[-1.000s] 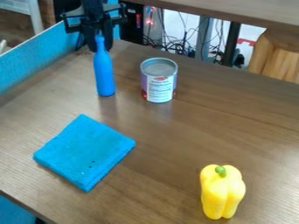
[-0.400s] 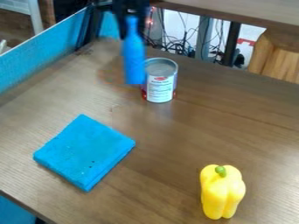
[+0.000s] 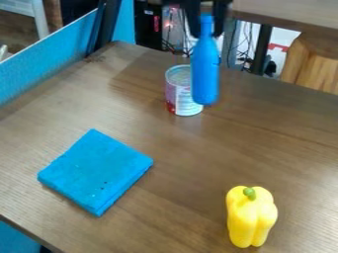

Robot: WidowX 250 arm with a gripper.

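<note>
Gripper: qty 1, black gripper (image 3: pixel 206 34), seen at top of view, hung over far part of worktop (image 3: pixel 178 158).
Fingers: qty 2, dark, closed in from either side, blue bottle (image 3: pixel 205 74) pinched btwn them by its neck.
Bottle pos.: qty 1, held approx. upright, base raised off worktop; right part of metal can (image 3: pixel 178 94) hidden by it; contact w/ can can't be told.
Can: qty 1, stood upright nr far edge, grey top, pale label w/ red at base.
Cloth: qty 1, blue folded cloth (image 3: pixel 96 170), laid flat in lower L part of view, turned cornerwise, a few dark specks marked on it.
Pepper: qty 1, yellow bell pepper (image 3: pixel 251 217), set upright at lower R, topped w/ 1 green stem.
Worktop: qty 1, brown, wood-grained, bordered at upper L by 1 blue panel (image 3: pixel 49 64).
Bkgd: several dark cables (image 3: pixel 245 44), no. can't be told, tangled beyond far edge; 1 light-wood piece (image 3: pixel 314 64) placed at upper R.
</note>
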